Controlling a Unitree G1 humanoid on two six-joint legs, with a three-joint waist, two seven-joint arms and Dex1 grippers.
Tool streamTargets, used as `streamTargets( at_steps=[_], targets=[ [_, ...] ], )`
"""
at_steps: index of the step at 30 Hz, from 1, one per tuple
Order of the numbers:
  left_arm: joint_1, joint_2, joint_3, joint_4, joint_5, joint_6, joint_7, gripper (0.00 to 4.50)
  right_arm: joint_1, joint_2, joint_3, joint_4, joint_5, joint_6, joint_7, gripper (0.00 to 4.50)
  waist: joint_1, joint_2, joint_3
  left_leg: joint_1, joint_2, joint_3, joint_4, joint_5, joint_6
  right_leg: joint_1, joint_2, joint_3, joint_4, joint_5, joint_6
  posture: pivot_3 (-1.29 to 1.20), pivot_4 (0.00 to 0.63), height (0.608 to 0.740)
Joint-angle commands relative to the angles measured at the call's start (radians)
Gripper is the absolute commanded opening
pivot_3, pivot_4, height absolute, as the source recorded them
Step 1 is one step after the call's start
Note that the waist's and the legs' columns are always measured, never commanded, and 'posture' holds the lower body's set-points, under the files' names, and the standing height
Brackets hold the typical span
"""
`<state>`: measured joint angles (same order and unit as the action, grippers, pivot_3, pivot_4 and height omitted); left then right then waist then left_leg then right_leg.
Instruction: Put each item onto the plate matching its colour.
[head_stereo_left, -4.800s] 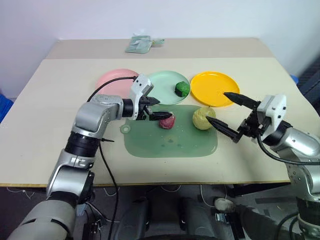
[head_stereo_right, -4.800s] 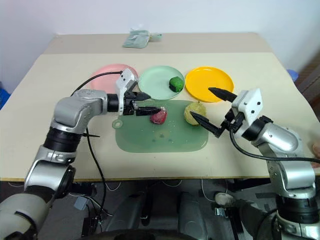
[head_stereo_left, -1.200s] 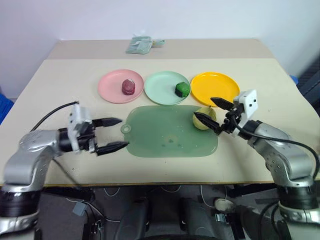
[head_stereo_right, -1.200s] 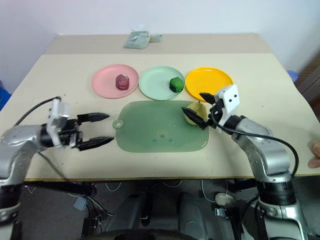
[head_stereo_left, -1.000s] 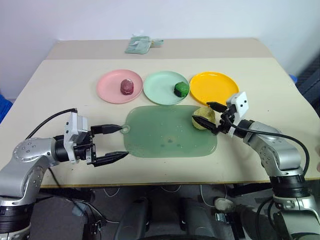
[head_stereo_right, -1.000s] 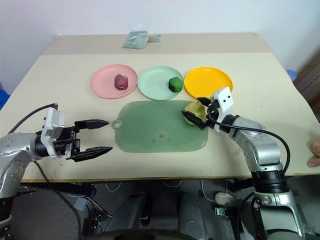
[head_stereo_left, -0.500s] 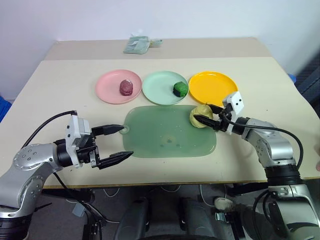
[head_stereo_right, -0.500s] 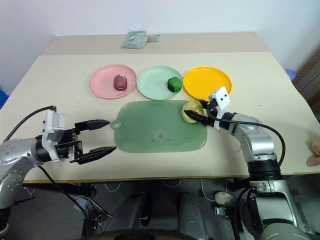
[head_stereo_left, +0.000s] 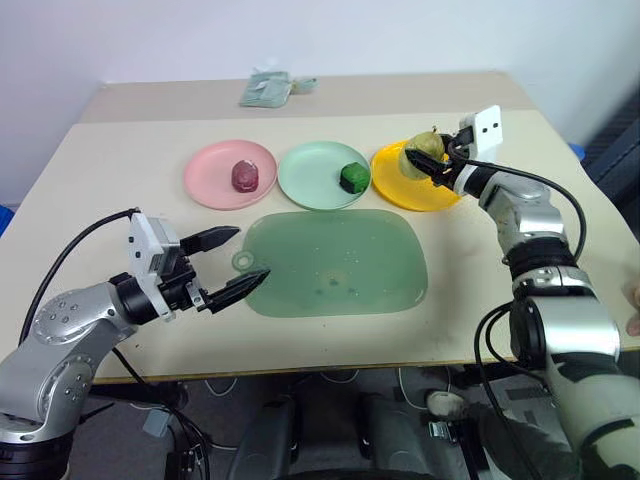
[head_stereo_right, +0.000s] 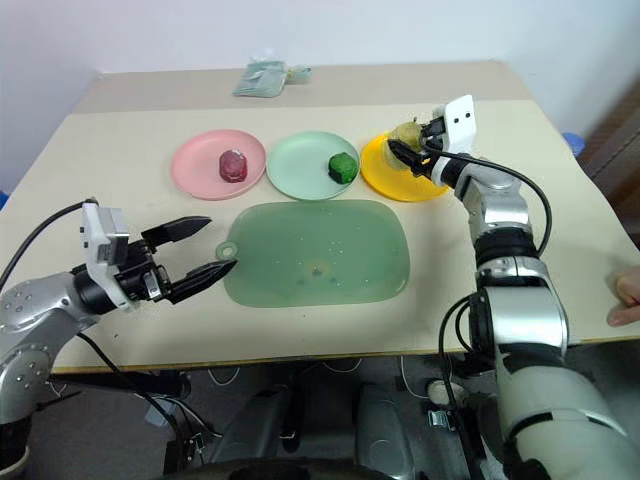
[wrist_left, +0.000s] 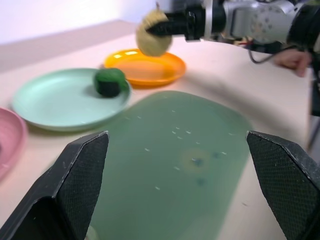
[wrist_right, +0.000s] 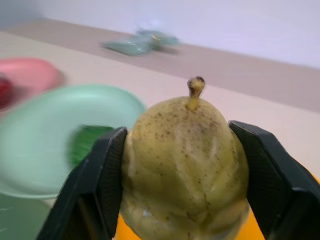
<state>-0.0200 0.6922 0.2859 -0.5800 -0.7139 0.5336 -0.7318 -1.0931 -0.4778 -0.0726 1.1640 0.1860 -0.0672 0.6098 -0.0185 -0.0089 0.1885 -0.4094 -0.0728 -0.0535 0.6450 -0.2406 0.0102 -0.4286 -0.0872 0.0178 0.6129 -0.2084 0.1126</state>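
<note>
Yellow lump held above the yellow plate

The right gripper (head_stereo_left: 432, 163) is clamped on the pale yellow ridged lump (wrist_right: 186, 167) (stem up), above the bright yellow round plastic plate (head_stereo_left: 415, 186). The dark red rounded lump (head_stereo_left: 245, 176) sits on the pink plate (head_stereo_left: 205, 183), the dark green blocky chunk (head_stereo_left: 353, 177) on the mint green plate (head_stereo_left: 308, 176). The left gripper (head_stereo_left: 232, 264) hangs wide open and empty beside the translucent green mat (head_stereo_left: 340, 265).

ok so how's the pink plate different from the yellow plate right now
The pink plate has the dark red lump resting on it; the yellow plate has nothing resting on its visible surface.
Nothing hangs over the pink plate, while the right gripper, shut on the pale yellow lump, is over the yellow plate.
Both are round, shallow and look the same size, in one row beyond the green mat.
</note>
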Motion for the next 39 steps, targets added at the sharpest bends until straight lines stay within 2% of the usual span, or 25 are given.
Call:
streamTargets(
  at_steps=[1, 6, 8, 10, 13, 18, 21, 23, 26, 28, 29, 32, 34, 39],
  targets=[
    [-0.019, -0.013, 0.004, -0.073, 0.019, 0.011, 0.093, 4.5, -0.076, 0.015, -0.023, 0.122, -0.056, -0.077, -0.12, 2.62, 0.0, 0.0, 0.0, 0.0, 0.0, 0.0, 0.0, 0.0, 0.0, 0.0, 0.0, 0.0, 0.0, 0.0, 0.0, 0.0, 0.15, 0.74],
    [0.023, -0.015, 0.035, -0.141, 0.008, 0.039, 0.159, 4.5, -0.081, 0.051, -0.033, 0.183, -0.111, -0.061, -0.199, 2.62, -0.002, 0.001, 0.0, 0.0, 0.0, 0.0, 0.0, 0.0, 0.0, 0.0, 0.0, 0.001, 0.0, 0.0, 0.0, 0.0, 0.15, 0.74],
    [0.037, -0.014, 0.047, -0.16, -0.008, 0.052, 0.18, 4.5, -0.083, 0.056, -0.039, 0.186, -0.125, -0.057, -0.2, 3.67, -0.002, 0.001, 0.0, 0.0, 0.0, 0.0, 0.0, 0.0, 0.0, 0.0, 0.001, 0.001, 0.0, 0.0, 0.0, 0.0, 0.15, 0.74],
    [0.053, -0.021, 0.067, -0.18, -0.029, 0.054, 0.198, 4.5, -0.095, 0.055, -0.055, 0.184, -0.129, -0.064, -0.202, 4.45, -0.002, 0.001, 0.0, 0.0, 0.0, 0.0, 0.0, 0.0, 0.0, 0.0, 0.001, 0.001, 0.001, 0.0, 0.0, 0.0, 0.15, 0.74],
    [0.089, -0.026, 0.065, -0.201, 0.003, 0.048, 0.231, 4.5, -0.123, 0.03, -0.08, 0.172, -0.128, -0.09, -0.204, 4.45, 0.0, 0.001, 0.0, 0.0, 0.0, 0.0, 0.0, 0.0, 0.0, 0.0, 0.001, 0.001, 0.0, 0.0, 0.0, 0.0, 0.15, 0.74],
    [0.125, -0.075, 0.021, -0.166, 0.083, -0.013, 0.247, 4.5, -0.149, -0.039, -0.121, 0.097, -0.084, -0.136, -0.017, 4.45, 0.002, 0.002, 0.001, 0.0, 0.0, 0.0, 0.0, 0.0, 0.0, 0.0, 0.002, 0.0, 0.0, 0.0, 0.0, 0.0, 0.15, 0.74],
    [0.129, -0.077, -0.002, -0.122, 0.138, -0.005, 0.269, 4.5, -0.105, -0.061, -0.138, -0.013, -0.045, -0.126, 0.07, 4.45, 0.0, 0.002, 0.001, 0.0, 0.0, 0.0, 0.0, 0.0, 0.0, 0.001, 0.002, 0.0, 0.0, 0.0, 0.0, 0.0, 0.15, 0.74],
    [0.143, -0.098, -0.01, -0.079, 0.194, -0.114, 0.233, 4.5, 0.054, -0.069, -0.158, -0.285, 0.033, -0.027, 0.13, 4.45, 0.001, 0.001, 0.0, 0.001, 0.0, 0.0, 0.0, 0.0, 0.0, 0.001, 0.002, 0.001, 0.0, 0.0, 0.0, 0.0, 0.15, 0.74],
    [0.146, -0.118, -0.009, -0.018, 0.243, -0.171, 0.232, 4.5, 0.497, -0.1, -0.178, -0.935, 0.216, 0.263, 0.184, 4.45, 0.03, 0.0, -0.002, 0.001, 0.001, -0.003, -0.002, 0.0, 0.0, 0.002, 0.002, 0.0, -0.001, 0.0, 0.0, 0.0, 0.15, 0.74],
    [0.146, -0.13, -0.011, -0.005, 0.255, -0.204, 0.224, 4.5, 0.709, -0.121, -0.203, -1.201, 0.304, 0.4, 0.165, 4.45, 0.042, 0.002, -0.001, -0.001, 0.0, -0.007, -0.002, -0.001, 0.001, 0.002, 0.0, 0.0, 0.0, -0.002, 0.0, 0.0, 0.15, 0.74],
    [0.147, -0.131, -0.01, -0.001, 0.257, -0.193, 0.231, 4.5, 0.827, -0.135, -0.207, -1.305, 0.294, 0.409, 0.162, 4.45, 0.043, 0.005, 0.001, -0.001, 0.0, -0.005, -0.002, -0.002, 0.001, 0.001, -0.001, 0.001, -0.001, -0.003, 0.0, 0.0, 0.15, 0.74],
    [0.143, -0.123, -0.015, 0.013, 0.268, -0.191, 0.221, 4.5, 1.061, -0.151, -0.22, -1.467, 0.247, 0.377, 0.161, 4.45, 0.028, 0.008, 0.0, -0.001, -0.001, 0.0, 0.002, -0.002, 0.001, 0.0, -0.002, 0.005, 0.0, -0.005, -0.004, 0.0, 0.15, 0.74],
    [0.12, -0.116, -0.011, 0.028, 0.25, -0.188, 0.199, 4.5, 1.149, -0.135, -0.252, -1.522, 0.268, 0.395, 0.128, 4.45, 0.023, 0.004, -0.004, 0.003, 0.001, 0.001, 0.002, -0.004, -0.001, 0.004, -0.002, 0.005, -0.001, -0.005, -0.004, 0.0, 0.15, 0.74],
    [0.075, -0.107, -0.029, 0.049, 0.226, -0.16, 0.158, 4.5, 1.185, -0.121, -0.281, -1.568, 0.286, 0.414, 0.074, 4.45, 0.023, 0.002, -0.005, 0.004, 0.003, 0.001, 0.003, -0.003, 0.0, 0.005, -0.001, 0.003, -0.001, -0.005, -0.004, 0.0, 0.15, 0.74]
  ],
)
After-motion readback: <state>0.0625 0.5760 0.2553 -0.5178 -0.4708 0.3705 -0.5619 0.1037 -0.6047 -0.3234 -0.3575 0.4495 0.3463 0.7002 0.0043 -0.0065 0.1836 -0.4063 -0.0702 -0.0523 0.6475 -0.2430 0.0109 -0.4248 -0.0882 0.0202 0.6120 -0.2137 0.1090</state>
